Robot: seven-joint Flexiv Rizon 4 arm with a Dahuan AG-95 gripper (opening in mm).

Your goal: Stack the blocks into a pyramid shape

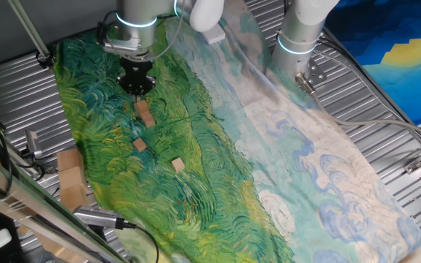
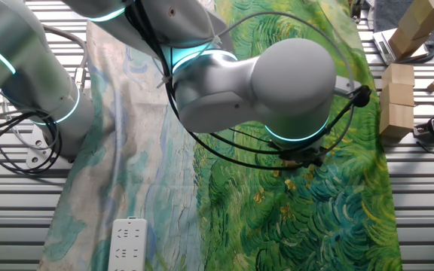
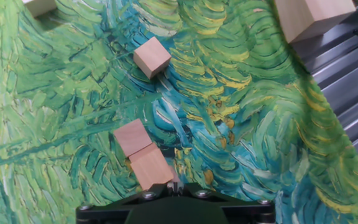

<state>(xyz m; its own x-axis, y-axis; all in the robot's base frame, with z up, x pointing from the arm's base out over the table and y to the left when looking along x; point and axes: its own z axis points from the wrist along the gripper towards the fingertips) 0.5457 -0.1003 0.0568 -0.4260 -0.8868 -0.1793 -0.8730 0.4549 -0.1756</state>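
Right, the arm reaches in from the far end of the table and points straight down, its gripper [image 1: 137, 82] hanging just above the green painted cloth [image 1: 196, 146]. From the one fixed view the black fingers sit directly over a pair of blocks [image 1: 145, 113] that lie touching each other, one against the next. The hand view confirms it: the two touching blocks [image 3: 143, 154] are right at the bottom edge, just ahead of the gripper's black body [image 3: 174, 208]. The fingers are closed; the tips are in sight in the one fixed view. A third block [image 1: 139, 145] sits apart on the cloth, a fourth block [image 1: 177, 165] further along again. In the other fixed view the arm's big grey elbow [image 2: 277, 83] fills the frame and hides the blocks. Larger wooden pieces [image 2: 398, 98] rest on the metal table [image 2: 420, 188] beside the cloth.
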